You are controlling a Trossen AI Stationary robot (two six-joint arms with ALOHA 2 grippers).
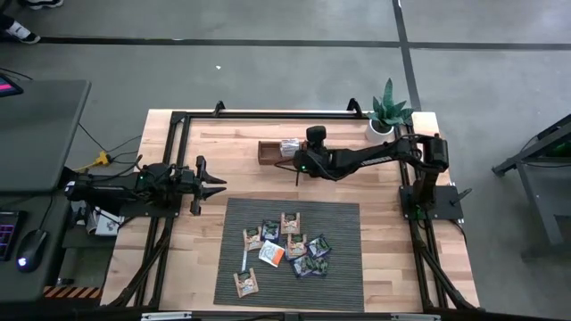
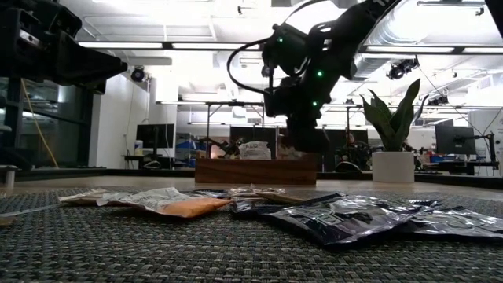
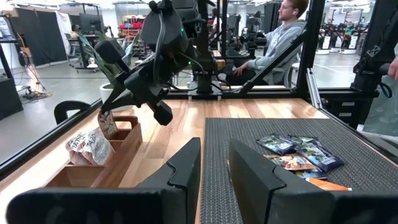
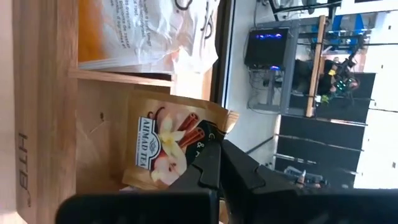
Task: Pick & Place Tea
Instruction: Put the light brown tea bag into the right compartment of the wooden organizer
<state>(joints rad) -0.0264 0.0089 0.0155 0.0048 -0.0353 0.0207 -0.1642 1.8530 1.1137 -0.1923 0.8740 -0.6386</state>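
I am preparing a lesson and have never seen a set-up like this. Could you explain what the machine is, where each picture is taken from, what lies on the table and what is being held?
Two dark robot arms work at a wooden table. One picture looks straight down, one looks level across the table top, and one comes from each arm's wrist.

On the table lie a dark woven mat with a loose pile of tea sachets, a wooden box with compartments, and a potted plant.

The right end effector is shut on a tan tea sachet at the box, beside a compartment that already holds sachets. The left end effector waits at the mat's edge, slightly open and empty. A seated person shows in the room beyond.
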